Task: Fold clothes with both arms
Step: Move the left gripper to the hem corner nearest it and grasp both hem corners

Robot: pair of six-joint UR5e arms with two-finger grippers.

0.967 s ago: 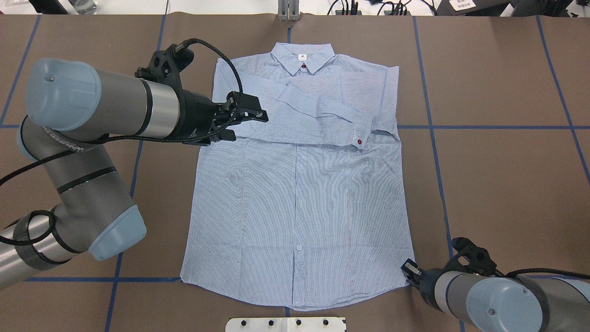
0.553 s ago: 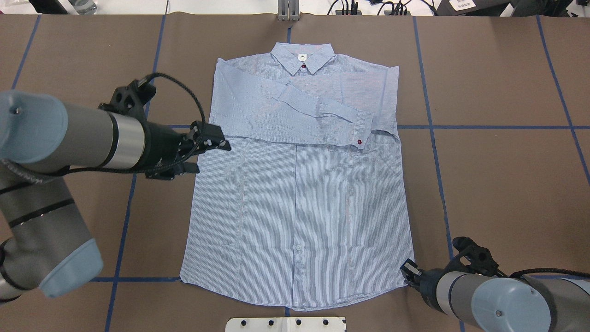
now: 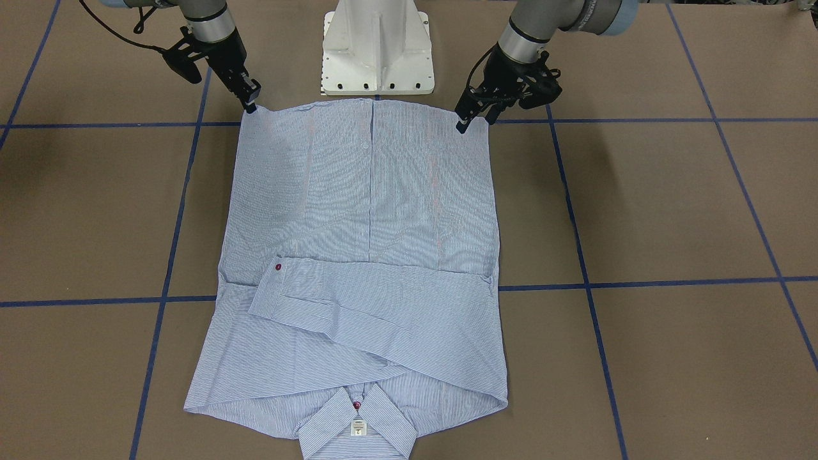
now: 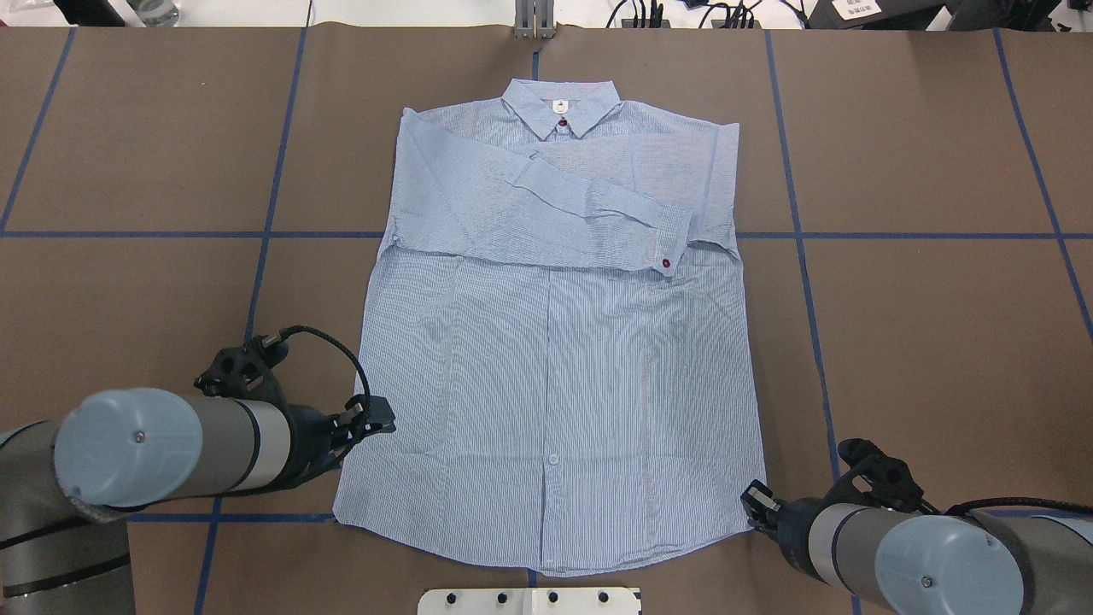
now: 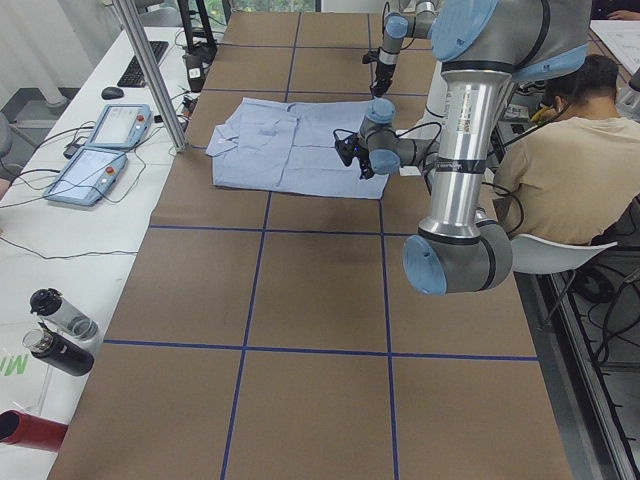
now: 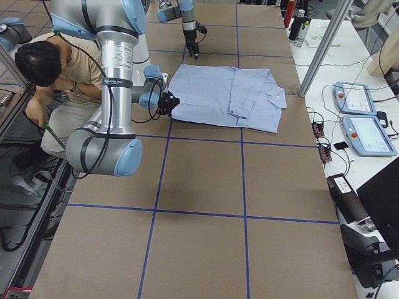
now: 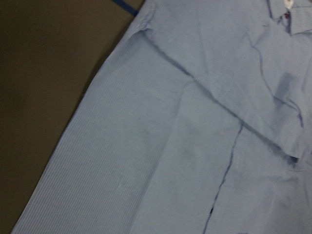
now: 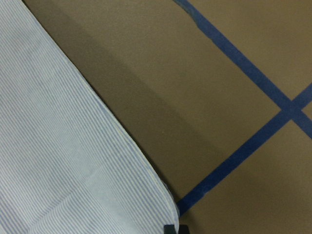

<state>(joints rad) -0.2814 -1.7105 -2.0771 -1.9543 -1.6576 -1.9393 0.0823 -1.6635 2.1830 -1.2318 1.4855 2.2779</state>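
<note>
- Left gripper [image 3: 474, 121]: fingers apart, nothing between them, at the left side edge of the shirt [image 4: 555, 359], close to its left hem corner. Whether a fingertip touches the cloth cannot be told.
- Right gripper [image 3: 250, 105]: tip at the shirt's right hem corner. Its fingers are clamped on the cloth.
- Left arm [image 4: 171, 444] and right arm [image 4: 939, 555]: each reaches in low from beyond the shirt's hem end, one on either side of the hem.
- The shirt lies flat and front-up on the brown table [image 4: 939, 342], buttoned, hem toward the white pedestal base [image 3: 377, 51], collar [image 4: 559, 107] at the far end.
- Both sleeves are folded across the shirt's chest; one cuff [image 4: 670, 243] with a dark red button lies on top, near the shirt's right side.
- Blue tape lines [image 4: 897, 235] cross the table beside and under the shirt.
</note>
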